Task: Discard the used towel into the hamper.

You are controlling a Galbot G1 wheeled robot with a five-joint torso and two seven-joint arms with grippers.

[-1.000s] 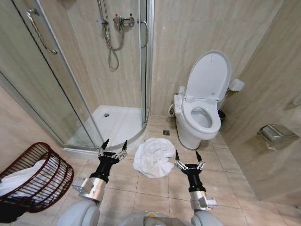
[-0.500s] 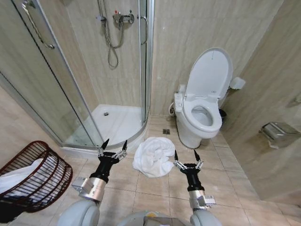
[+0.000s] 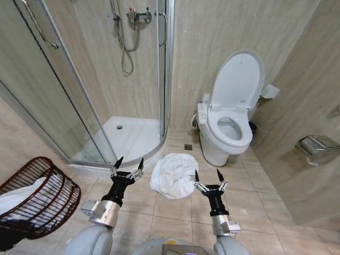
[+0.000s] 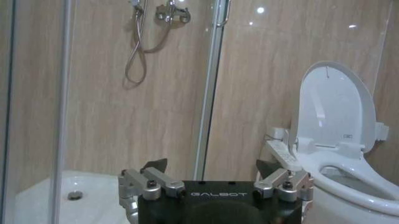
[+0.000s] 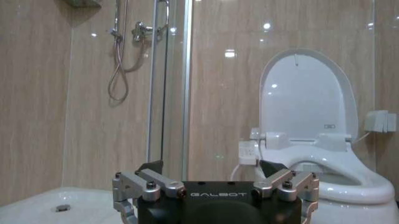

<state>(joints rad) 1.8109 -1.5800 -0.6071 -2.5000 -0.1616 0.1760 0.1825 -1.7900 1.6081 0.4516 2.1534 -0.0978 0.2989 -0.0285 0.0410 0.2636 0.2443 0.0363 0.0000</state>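
A crumpled white towel (image 3: 172,175) lies on the tiled floor between the shower and the toilet. My left gripper (image 3: 129,163) is open just to the towel's left, raised above the floor. On the towel's right my right gripper (image 3: 205,176) is open too, close to the cloth's edge. Both hold nothing. The hamper (image 3: 37,197), a dark red-brown ribbed basket, stands at the far left with white cloth inside. In the wrist views the left gripper (image 4: 212,167) and right gripper (image 5: 212,168) point at the wall, with their jaws spread.
A glass shower enclosure (image 3: 79,95) with a raised white tray (image 3: 130,139) fills the left back. A white toilet (image 3: 228,127) with its lid up stands right of the towel. A metal paper holder (image 3: 316,144) juts from the right wall. Bare floor tiles (image 3: 170,210) lie near me.
The whole picture has shifted slightly, so the camera has moved. My right gripper has edged left, closer to the towel. The towel and the left gripper look unchanged.
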